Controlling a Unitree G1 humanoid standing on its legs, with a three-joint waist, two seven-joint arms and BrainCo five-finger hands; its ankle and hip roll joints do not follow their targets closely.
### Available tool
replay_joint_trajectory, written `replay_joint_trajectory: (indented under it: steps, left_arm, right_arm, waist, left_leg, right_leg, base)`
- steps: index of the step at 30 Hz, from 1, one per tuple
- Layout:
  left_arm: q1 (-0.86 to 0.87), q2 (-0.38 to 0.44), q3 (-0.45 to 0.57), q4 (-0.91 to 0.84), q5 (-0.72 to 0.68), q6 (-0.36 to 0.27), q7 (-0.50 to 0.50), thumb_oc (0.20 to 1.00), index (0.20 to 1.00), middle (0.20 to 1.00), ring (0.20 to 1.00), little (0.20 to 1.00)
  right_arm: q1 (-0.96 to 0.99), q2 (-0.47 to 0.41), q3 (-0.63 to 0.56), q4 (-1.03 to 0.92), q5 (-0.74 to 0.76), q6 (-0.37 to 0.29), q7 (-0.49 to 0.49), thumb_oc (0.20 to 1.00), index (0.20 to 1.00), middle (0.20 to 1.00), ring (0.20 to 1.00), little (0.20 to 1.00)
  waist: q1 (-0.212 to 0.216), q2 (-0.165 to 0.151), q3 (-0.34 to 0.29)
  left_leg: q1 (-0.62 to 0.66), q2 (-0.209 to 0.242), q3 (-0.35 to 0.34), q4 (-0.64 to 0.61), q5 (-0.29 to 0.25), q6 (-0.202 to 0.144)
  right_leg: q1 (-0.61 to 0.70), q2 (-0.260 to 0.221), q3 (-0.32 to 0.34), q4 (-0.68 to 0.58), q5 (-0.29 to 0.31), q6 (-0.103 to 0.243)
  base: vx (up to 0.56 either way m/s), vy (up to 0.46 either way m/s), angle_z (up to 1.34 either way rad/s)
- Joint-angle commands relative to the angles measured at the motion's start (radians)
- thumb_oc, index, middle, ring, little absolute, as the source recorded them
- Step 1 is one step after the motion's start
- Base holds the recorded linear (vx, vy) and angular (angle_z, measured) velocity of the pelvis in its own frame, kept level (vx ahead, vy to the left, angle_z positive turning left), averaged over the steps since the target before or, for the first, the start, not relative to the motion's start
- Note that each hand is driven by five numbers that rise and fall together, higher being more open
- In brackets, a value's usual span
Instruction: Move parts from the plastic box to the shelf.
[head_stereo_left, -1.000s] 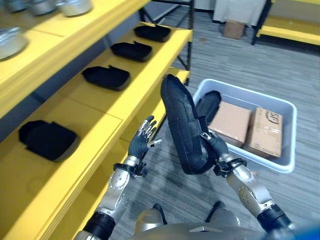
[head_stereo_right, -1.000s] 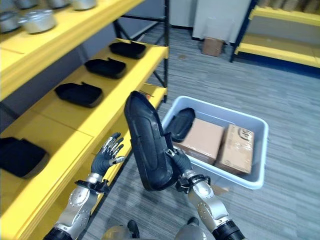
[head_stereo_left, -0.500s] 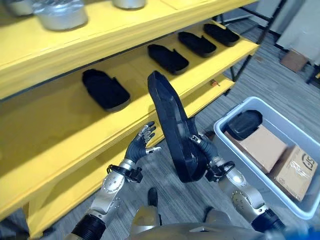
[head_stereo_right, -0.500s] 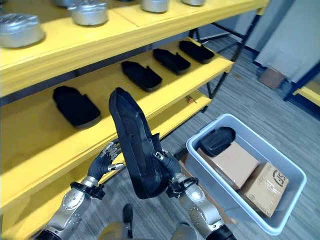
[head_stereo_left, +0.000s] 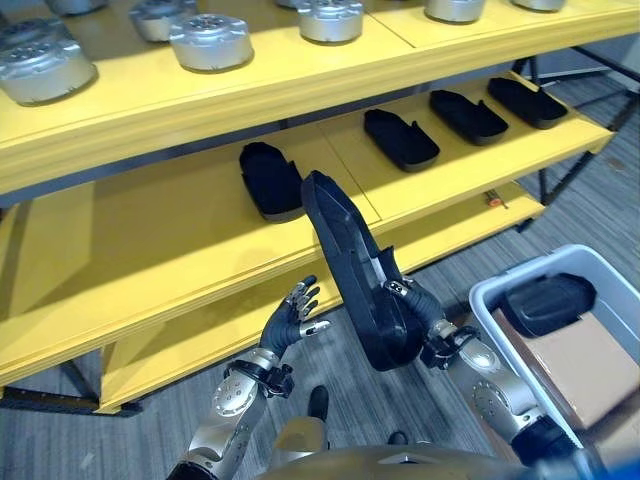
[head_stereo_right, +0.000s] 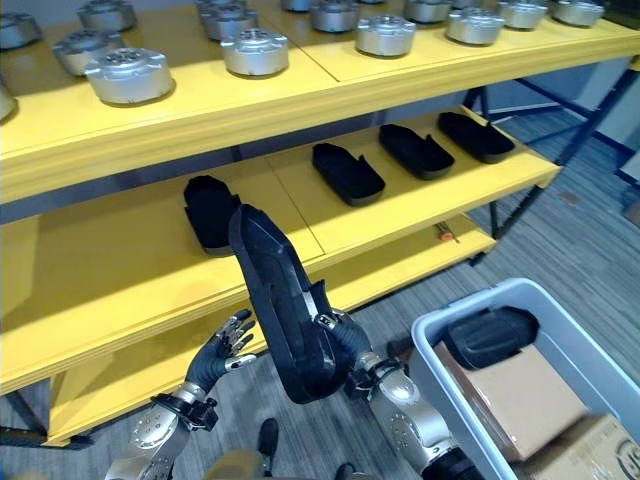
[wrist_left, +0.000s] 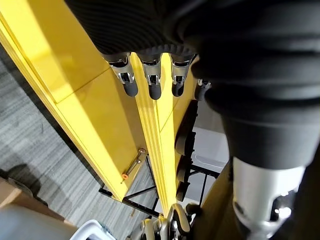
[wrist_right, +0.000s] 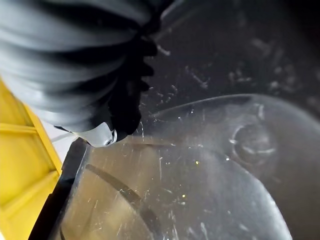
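**Black part carried up to the yellow shelf**

Yellow shelving fills the wall, with metal discs above and black parts spaced along the middle level. The right hand is wrapped round a long black part, held on end, probably to clear the shelf edge. The left hand hovers beside it with fingers spread. A grey plastic box waits nearby.

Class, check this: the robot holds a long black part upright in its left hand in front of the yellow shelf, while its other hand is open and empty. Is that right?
Not quite. The right hand grips the long black part; the left hand is open and empty, as the left eye view shows. The rest stands: the part is upright before the yellow shelf.
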Motion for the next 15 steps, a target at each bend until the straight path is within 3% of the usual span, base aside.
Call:
replay_joint_trajectory:
  steps: [1, 4, 5, 6, 7, 8, 12, 15]
  left_arm:
    - [-0.052, 0.017, 0.023, -0.032, -0.001, -0.037, -0.025, 1.000, 1.000, 1.000, 1.000, 1.000]
    - [-0.048, 0.006, 0.028, -0.034, -0.020, -0.041, -0.030, 1.000, 1.000, 1.000, 1.000, 1.000]
    - [-0.046, -0.001, 0.033, -0.037, -0.029, -0.045, -0.023, 1.000, 1.000, 1.000, 1.000, 1.000]
    - [-0.047, -0.002, 0.034, -0.038, -0.029, -0.048, -0.020, 1.000, 1.000, 1.000, 1.000, 1.000]
    - [-0.050, -0.002, 0.036, -0.041, -0.036, -0.051, -0.011, 1.000, 1.000, 1.000, 1.000, 1.000]
    - [-0.053, -0.001, 0.037, -0.042, -0.034, -0.053, -0.011, 1.000, 1.000, 1.000, 1.000, 1.000]
    - [-0.080, 0.009, 0.026, -0.023, -0.054, -0.051, -0.010, 1.000, 1.000, 1.000, 1.000, 1.000]
    - [-0.090, 0.015, 0.023, -0.006, -0.054, -0.046, -0.009, 1.000, 1.000, 1.000, 1.000, 1.000]
  right_arm:
    - [-0.072, 0.040, -0.042, -0.084, 0.003, -0.069, 0.006, 0.200, 0.200, 0.200, 0.200, 0.200]
    - [-0.092, 0.035, -0.059, -0.055, 0.003, -0.062, 0.019, 0.200, 0.200, 0.200, 0.200, 0.200]
    - [-0.109, 0.032, -0.063, -0.045, 0.003, -0.052, 0.016, 0.200, 0.200, 0.200, 0.200, 0.200]
    - [-0.115, 0.027, -0.063, -0.046, 0.004, -0.047, 0.017, 0.200, 0.200, 0.200, 0.200, 0.200]
    - [-0.126, 0.017, -0.052, -0.049, 0.011, -0.042, 0.015, 0.200, 0.200, 0.200, 0.200, 0.200]
    - [-0.131, 0.015, -0.046, -0.050, 0.012, -0.040, 0.013, 0.200, 0.200, 0.200, 0.200, 0.200]
    - [-0.132, -0.004, -0.048, -0.054, 0.022, -0.032, -0.002, 0.200, 0.200, 0.200, 0.200, 0.200]
    - [-0.117, 0.007, -0.060, -0.053, 0.025, -0.020, -0.010, 0.200, 0.200, 0.200, 0.200, 0.200]
  waist:
    - [-0.014, -0.040, 0.010]
    - [-0.020, -0.035, 0.013]
    - [-0.023, -0.033, 0.011]
    - [-0.025, -0.031, 0.012]
    - [-0.023, -0.022, 0.011]
    - [-0.022, -0.018, 0.008]
    - [-0.035, 0.015, 0.009]
    - [-0.041, 0.026, 0.008]
  left_leg:
    - [0.060, -0.011, 0.023, 0.120, -0.069, -0.129]
    - [0.065, 0.049, 0.019, 0.134, -0.056, -0.150]
    - [0.064, 0.112, 0.007, 0.144, -0.023, -0.168]
    - [0.063, 0.138, 0.002, 0.150, 0.001, -0.177]
    - [0.061, 0.197, -0.031, 0.148, 0.068, -0.195]
    - [0.057, 0.213, -0.049, 0.144, 0.087, -0.199]
    - [0.088, 0.202, -0.027, 0.118, 0.035, -0.193]
    - [0.119, 0.163, -0.030, 0.085, -0.006, -0.187]
  right_leg:
    - [-0.069, 0.023, 0.039, 0.015, 0.073, 0.030]
    - [-0.068, 0.002, 0.037, 0.050, 0.050, 0.018]
    - [-0.071, -0.019, 0.042, 0.079, 0.032, 0.008]
    - [-0.072, -0.025, 0.043, 0.087, 0.026, 0.004]
    - [-0.080, -0.043, 0.047, 0.110, 0.011, -0.002]
    - [-0.087, -0.052, 0.050, 0.118, 0.008, -0.003]
    - [-0.105, -0.103, 0.030, 0.167, -0.010, 0.011]
    - [-0.097, -0.128, 0.035, 0.169, 0.006, 0.035]
  base:
    - [-0.01, 0.088, 1.05]
    - [0.00, 0.232, 0.22]
    - [0.01, 0.408, -0.17]
    - [0.00, 0.546, -0.50]
    - [-0.01, 0.461, -0.46]
    - [-0.02, 0.525, -0.36]
    - [-0.03, 0.421, 0.05]
    - [0.02, 0.468, 0.39]
